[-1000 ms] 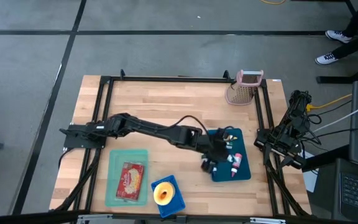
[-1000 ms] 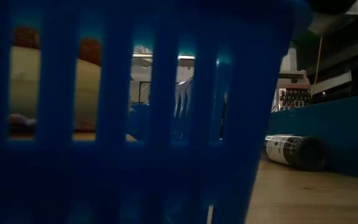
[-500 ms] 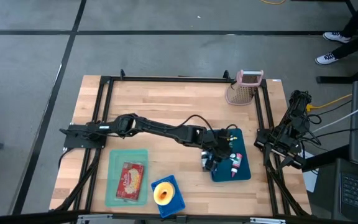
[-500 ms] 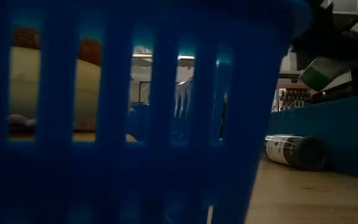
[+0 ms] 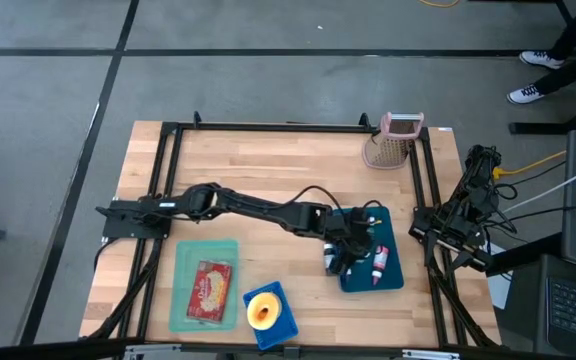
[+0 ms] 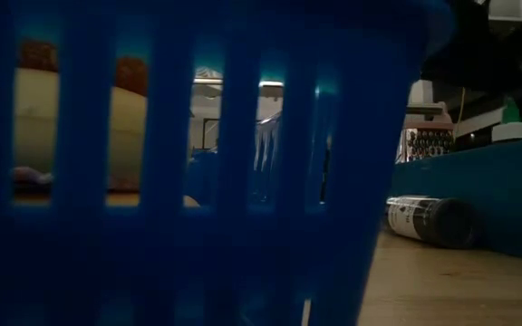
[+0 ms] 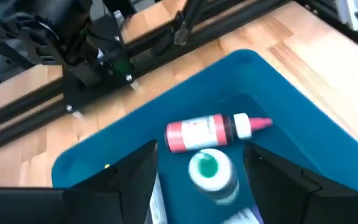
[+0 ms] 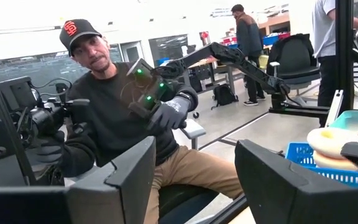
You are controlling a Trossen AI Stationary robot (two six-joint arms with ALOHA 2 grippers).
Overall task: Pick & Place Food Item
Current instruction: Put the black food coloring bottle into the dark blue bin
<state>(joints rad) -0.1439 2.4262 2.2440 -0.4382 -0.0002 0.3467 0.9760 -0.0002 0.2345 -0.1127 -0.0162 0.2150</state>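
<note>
My left gripper (image 5: 351, 252) (image 7: 201, 150) reaches over the blue tray (image 5: 388, 278) (image 7: 303, 118) at the table's right and is open. A small green-capped bottle (image 7: 209, 173) (image 6: 513, 122) is in the tray between its fingers, with a gap on each side. A pink-labelled bottle (image 7: 207, 132) (image 5: 379, 264) lies on its side in the tray just beyond. My right gripper (image 8: 194, 180) is open and waits at the table's right edge (image 5: 438, 232).
A dark can (image 6: 429, 220) (image 5: 332, 266) lies on the table beside the tray's left wall. Near the front edge are a teal tray with a red packet (image 5: 208, 287) and a blue basket (image 5: 271, 316) holding a yellow food item. A pink basket (image 5: 392, 140) stands at the back right. A person sits beyond the table.
My left gripper has sunk toward the blue tray and let go of the green-capped bottle. The bottle was tilted above the tray wall half a second ago; it is now lower, cap up, behind that wall.
</note>
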